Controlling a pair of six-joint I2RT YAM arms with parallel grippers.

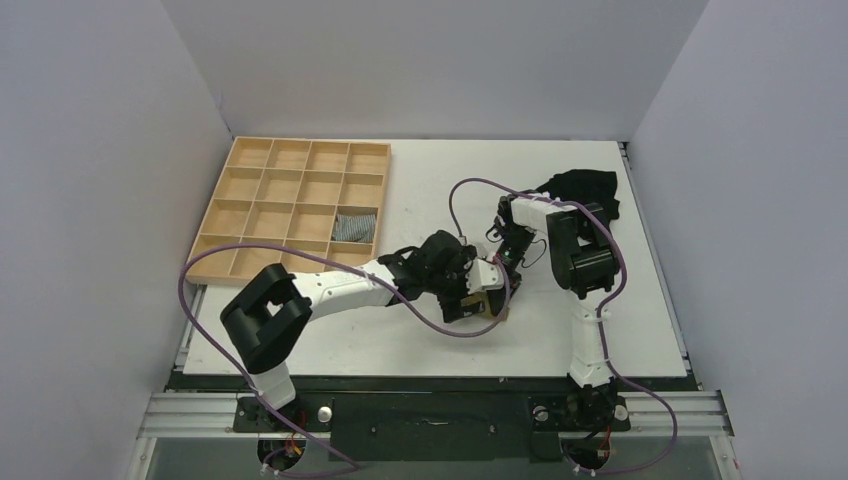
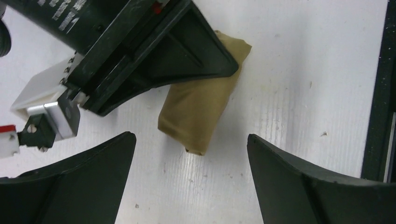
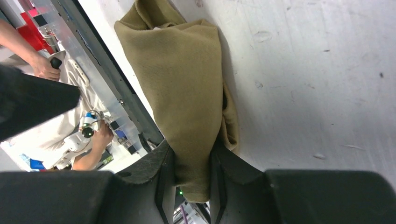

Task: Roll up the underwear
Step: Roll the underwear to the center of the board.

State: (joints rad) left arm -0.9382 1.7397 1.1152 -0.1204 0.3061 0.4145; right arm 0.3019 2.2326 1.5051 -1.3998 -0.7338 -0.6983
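Note:
The underwear (image 3: 182, 84) is a folded olive-khaki bundle on the white table. It shows as a short roll in the left wrist view (image 2: 201, 107) and as a small tan patch in the top view (image 1: 493, 306). My right gripper (image 3: 191, 175) is shut on one end of it, with fabric pinched between both fingers. In the top view the right gripper (image 1: 490, 290) sits right over the bundle. My left gripper (image 2: 190, 140) is open and empty, just short of the roll's free end and close beside the right gripper (image 2: 140, 46). It shows in the top view (image 1: 463, 300) too. The cream panel is hidden.
A wooden compartment tray (image 1: 230, 215) stands at the back left, with a grey-blue striped cloth roll (image 1: 355, 225) in one compartment. A black garment (image 1: 585, 190) lies at the back right. The table's near edge (image 2: 378, 93) is close to the roll.

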